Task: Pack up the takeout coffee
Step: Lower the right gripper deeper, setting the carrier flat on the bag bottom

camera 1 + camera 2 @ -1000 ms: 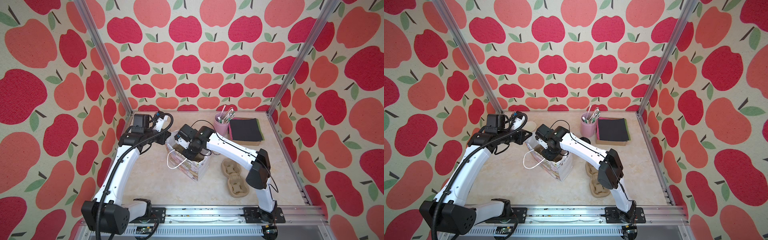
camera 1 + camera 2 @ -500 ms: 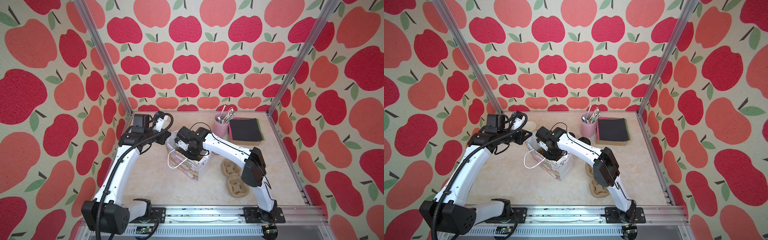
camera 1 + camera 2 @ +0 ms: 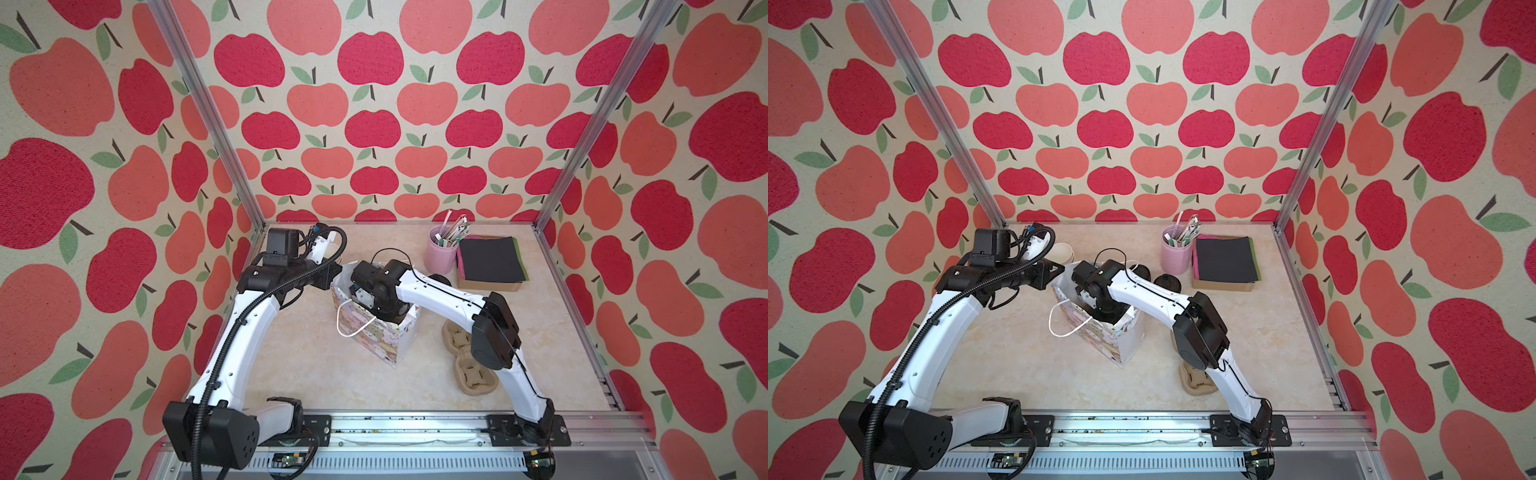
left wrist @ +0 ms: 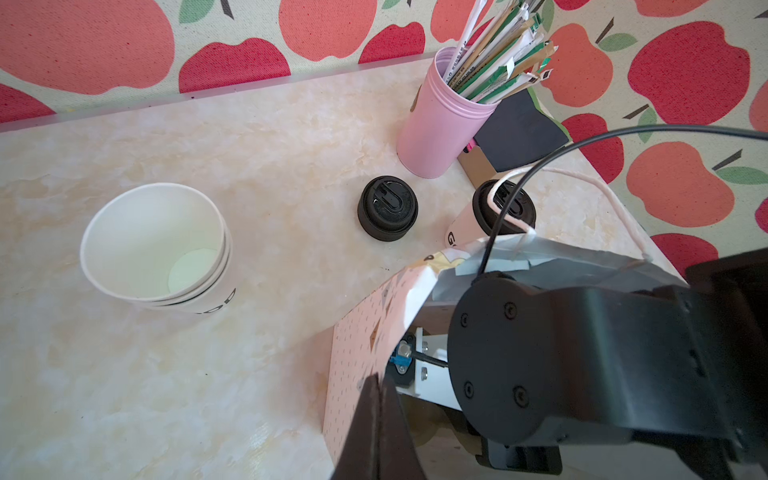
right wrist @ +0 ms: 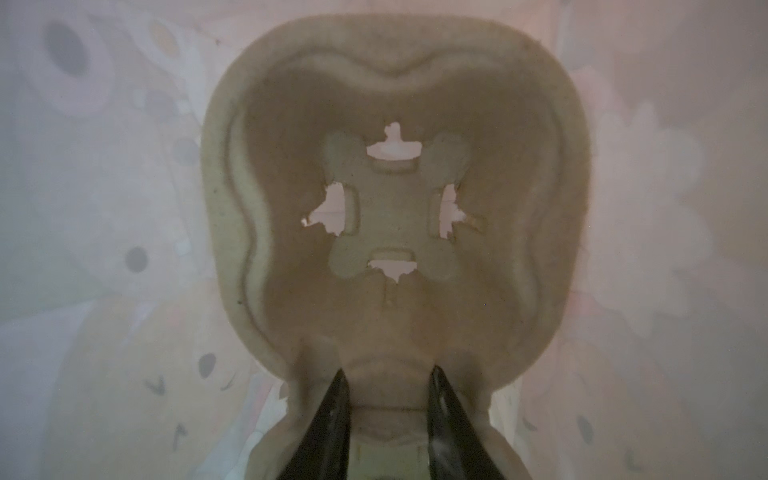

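Your coffee cup (image 4: 461, 226), black lid (image 4: 513, 205) on, stands on the table (image 3: 324, 374) just beyond the far rim of the paper bag (image 3: 386, 340), near the pink cup (image 4: 436, 124). Your left gripper (image 4: 376, 424) pinches the bag's left rim, jaws together. Your right gripper (image 5: 388, 372) is inside the bag, clamped narrowly on the cup carrier (image 5: 390, 208), with the walls close around it. In front of the bag you have bare table.

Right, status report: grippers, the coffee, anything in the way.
Left gripper shut on bag rim. Right gripper inside bag, shut on pulp carrier. Lidded coffee cup on table outside bag, not packed. Right arm fills bag mouth.
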`<action>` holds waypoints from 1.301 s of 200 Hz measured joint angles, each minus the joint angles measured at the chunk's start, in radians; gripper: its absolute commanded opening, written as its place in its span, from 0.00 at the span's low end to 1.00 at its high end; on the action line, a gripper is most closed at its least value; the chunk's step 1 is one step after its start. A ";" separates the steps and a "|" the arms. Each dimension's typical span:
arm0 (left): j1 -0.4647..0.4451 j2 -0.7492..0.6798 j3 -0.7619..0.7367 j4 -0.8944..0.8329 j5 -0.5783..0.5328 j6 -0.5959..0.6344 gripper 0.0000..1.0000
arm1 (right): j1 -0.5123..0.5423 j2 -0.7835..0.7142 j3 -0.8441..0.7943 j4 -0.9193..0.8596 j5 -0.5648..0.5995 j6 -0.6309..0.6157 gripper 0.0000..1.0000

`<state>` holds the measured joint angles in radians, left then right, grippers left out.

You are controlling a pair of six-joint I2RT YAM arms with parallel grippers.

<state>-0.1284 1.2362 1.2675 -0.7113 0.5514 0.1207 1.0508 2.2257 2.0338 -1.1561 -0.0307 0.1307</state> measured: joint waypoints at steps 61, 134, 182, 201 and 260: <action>0.000 0.000 -0.005 0.010 0.000 0.000 0.00 | -0.003 0.044 0.013 -0.014 -0.023 0.000 0.27; 0.000 0.000 -0.006 0.013 0.000 0.000 0.00 | -0.004 0.076 0.014 -0.025 -0.024 0.000 0.28; 0.000 0.000 -0.006 0.013 0.000 0.000 0.00 | -0.005 0.094 0.027 -0.041 -0.033 0.000 0.28; 0.000 0.000 -0.008 0.014 0.000 0.000 0.00 | -0.006 0.097 0.030 -0.043 -0.035 0.000 0.29; 0.000 0.000 -0.012 0.022 0.000 0.000 0.00 | -0.006 0.097 0.032 -0.047 -0.035 0.000 0.30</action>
<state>-0.1284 1.2362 1.2556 -0.6895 0.5510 0.1211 1.0451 2.3230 2.0659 -1.2026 -0.0662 0.1303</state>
